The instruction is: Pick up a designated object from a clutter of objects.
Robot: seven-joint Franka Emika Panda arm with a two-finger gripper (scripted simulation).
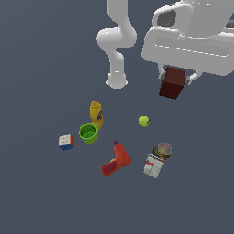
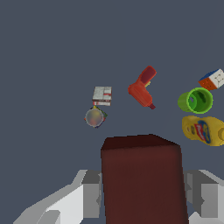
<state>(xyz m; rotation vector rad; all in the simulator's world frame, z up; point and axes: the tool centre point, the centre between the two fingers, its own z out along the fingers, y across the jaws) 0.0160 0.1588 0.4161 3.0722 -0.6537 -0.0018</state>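
Exterior view shows my fingers (image 1: 176, 78) clamped on the maroon block (image 1: 172, 83), which hangs well above the desk (image 1: 41, 201), clear of everything else. Below, the clutter lies spread on the grey surface: the yellow bottle (image 1: 96, 114) stands touching the green cup (image 1: 88, 133), with the multicoloured cube (image 1: 66, 142) near the cup on the exterior view's left. The red drill (image 1: 116, 160) lies on its side near the middle. The yellow-green ball (image 1: 144, 121) sits alone, apart from the others. The round can (image 1: 163, 149) touches the white box (image 1: 153, 167) on the exterior view's right.

From my wrist view, the maroon block (image 2: 142, 179) fills the foreground, pressed between my two grey fingers (image 2: 91, 194) on either side. Beyond it I see the drill (image 2: 142, 88), the cup (image 2: 196, 100), the bottle (image 2: 202, 130), the cube (image 2: 213, 80), the can (image 2: 94, 117) and the box (image 2: 102, 95).
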